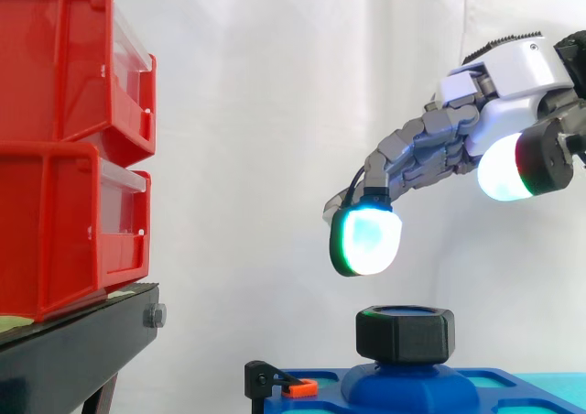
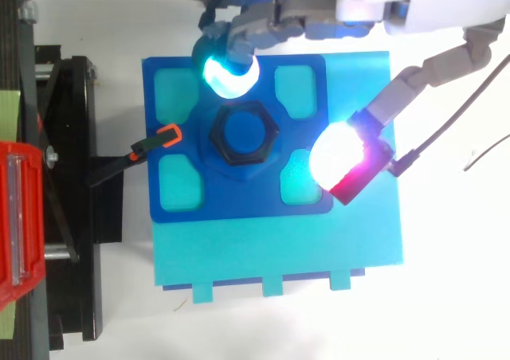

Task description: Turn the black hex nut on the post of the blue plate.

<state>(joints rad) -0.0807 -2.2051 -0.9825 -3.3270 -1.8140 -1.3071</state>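
Side view first, biggest things first: the red bins (image 1: 64, 148) are stacked on their black stand (image 1: 73, 341), well to the left of the black hex nut (image 1: 406, 333) and no part of this job. The blue plate (image 2: 239, 201) lies directly under the nut, which sits on the plate's raised blue post (image 1: 409, 386) at the plate's middle. The robot hand (image 1: 430, 148) hangs above the nut and to its right, fingers spread and relaxed, gripping nothing. One glowing fingertip (image 1: 366, 238) hovers just above the nut's left shoulder with clear curtain between them, and the thumb pad (image 1: 502, 168) is higher up and further right. From the top view the same fingertip (image 2: 229, 69) lies just beyond the nut's far edge and the thumb pad (image 2: 339, 159) off to the nut's right, so the two roughly bracket it. A small orange-tipped clip (image 2: 163, 137) sits left of the nut.

As I judge it, the task is barely begun (approach only): no contact, no grip, no sign of turning. Left to do: come down, close on the nut's flats, and twist
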